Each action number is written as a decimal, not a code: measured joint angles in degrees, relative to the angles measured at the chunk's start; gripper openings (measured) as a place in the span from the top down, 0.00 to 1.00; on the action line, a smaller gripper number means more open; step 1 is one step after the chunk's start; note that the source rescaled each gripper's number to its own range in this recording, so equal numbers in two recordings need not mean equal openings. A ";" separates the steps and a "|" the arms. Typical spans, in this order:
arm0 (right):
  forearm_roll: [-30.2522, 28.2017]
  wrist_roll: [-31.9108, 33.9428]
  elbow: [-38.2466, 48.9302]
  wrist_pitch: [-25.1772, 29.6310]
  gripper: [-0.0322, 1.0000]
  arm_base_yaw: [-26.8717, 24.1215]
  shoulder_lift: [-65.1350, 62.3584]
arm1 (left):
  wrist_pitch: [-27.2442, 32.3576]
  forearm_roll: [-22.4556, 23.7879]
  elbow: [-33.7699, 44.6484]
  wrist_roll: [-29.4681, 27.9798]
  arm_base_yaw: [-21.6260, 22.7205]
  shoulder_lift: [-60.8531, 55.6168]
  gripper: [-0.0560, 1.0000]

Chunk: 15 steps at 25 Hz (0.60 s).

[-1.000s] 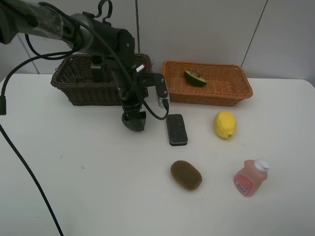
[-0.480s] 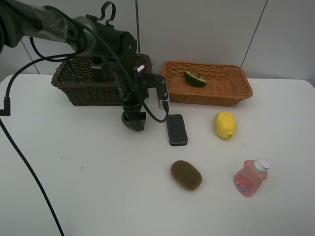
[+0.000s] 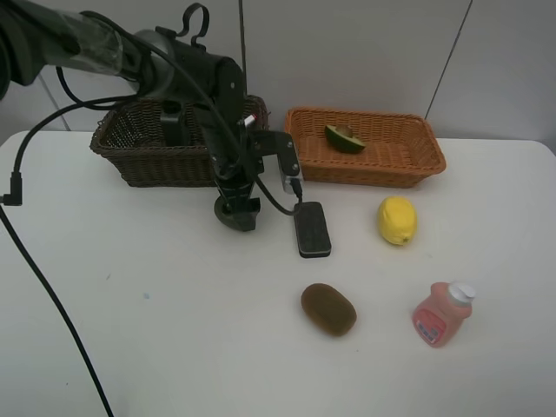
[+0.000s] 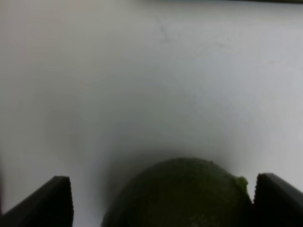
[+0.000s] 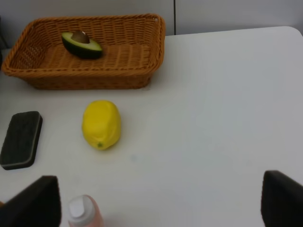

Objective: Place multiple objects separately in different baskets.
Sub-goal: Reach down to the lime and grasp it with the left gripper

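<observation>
Near far tabletop edge: whole avocado (image 4: 182,196) between left gripper (image 3: 236,217) jaws, clamp unclear; probably firm, weighty, slick, so take across widest belly.

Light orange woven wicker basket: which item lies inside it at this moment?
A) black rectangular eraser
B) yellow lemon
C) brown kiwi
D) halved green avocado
D: the halved green avocado lies in the light orange woven wicker basket, while the yellow lemon, brown kiwi and black rectangular eraser sit out on the white table.
</observation>
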 joint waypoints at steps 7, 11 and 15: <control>0.00 0.00 0.00 0.00 0.00 0.00 0.00 | -0.12 0.69 0.00 -2.24 -0.04 0.13 0.20; 0.00 0.00 0.00 0.00 0.00 0.00 0.00 | 0.05 0.64 -0.12 -3.31 -0.04 0.31 0.31; 0.00 0.00 0.00 0.00 0.00 0.00 0.00 | 0.33 0.70 -0.19 -4.40 -0.06 0.29 0.31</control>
